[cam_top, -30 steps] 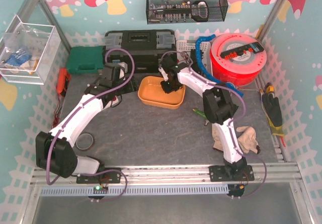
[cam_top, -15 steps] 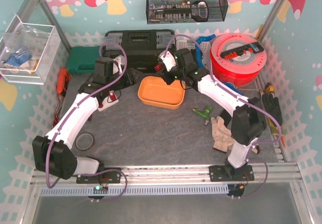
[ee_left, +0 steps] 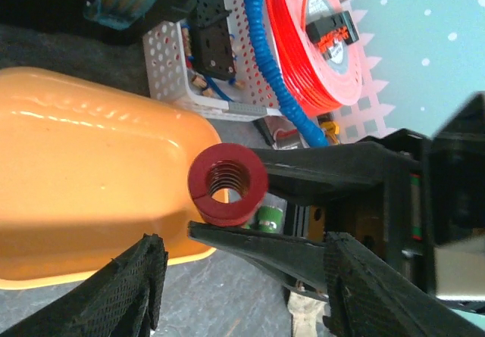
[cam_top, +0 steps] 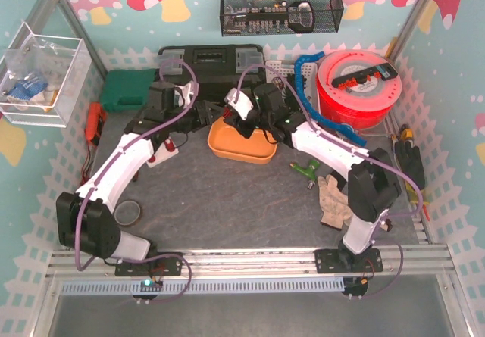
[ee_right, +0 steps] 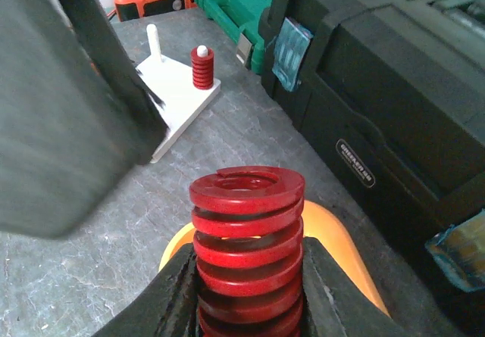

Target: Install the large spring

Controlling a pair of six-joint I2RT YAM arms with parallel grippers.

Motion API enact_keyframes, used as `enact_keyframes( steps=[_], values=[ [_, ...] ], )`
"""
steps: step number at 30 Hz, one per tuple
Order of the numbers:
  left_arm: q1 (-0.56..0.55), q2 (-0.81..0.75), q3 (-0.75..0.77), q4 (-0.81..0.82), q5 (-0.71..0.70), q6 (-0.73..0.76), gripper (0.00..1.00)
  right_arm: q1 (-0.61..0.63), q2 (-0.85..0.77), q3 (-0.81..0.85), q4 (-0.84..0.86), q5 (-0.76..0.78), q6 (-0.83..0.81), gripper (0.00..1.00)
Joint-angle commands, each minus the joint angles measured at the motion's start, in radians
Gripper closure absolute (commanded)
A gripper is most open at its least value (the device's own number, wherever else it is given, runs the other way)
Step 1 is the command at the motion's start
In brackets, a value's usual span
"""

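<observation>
Gripping the large spring (ee_right: 246, 231) by its lower coils, the right gripper (ee_right: 248, 284) has both fingers closed against the sides of the red coil. This is low in the middle of the right wrist view, where the spring stands upright with its open top showing. From overhead it sits in the upper middle of the frame, above the far left rim of the orange bowl (cam_top: 250, 148). The left gripper (ee_left: 246, 276) is just beside it, its fingers spread wide at the bottom of the left wrist view and holding nothing. The spring shows end-on just above that gap, near the centre of the picture, pinched between the other gripper's black fingers. Toward the upper left of the right wrist view a white board (ee_right: 182, 95) lies flat on the grey table (ee_right: 114, 276). It carries a small spring (ee_right: 201, 67) slipped over one peg, with a bare peg (ee_right: 154, 42) beside it. A black toolbox (ee_right: 394, 87) fills the right of that view.
</observation>
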Motion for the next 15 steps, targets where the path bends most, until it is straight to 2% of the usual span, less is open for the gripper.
enact_keyframes(
  steps=[1,5,15],
  values=[
    [-0.003,0.024,0.033,0.019,0.064,-0.021,0.41,0.016,-0.074,-0.026,0.100,-0.008,-0.062,1.00],
    [-0.001,0.035,0.035,0.018,0.069,-0.033,0.43,0.029,-0.100,-0.059,0.146,-0.023,-0.089,1.00],
    [0.002,0.059,0.064,0.018,0.121,-0.071,0.43,0.065,-0.104,-0.066,0.139,-0.009,-0.138,1.00]
  ],
)
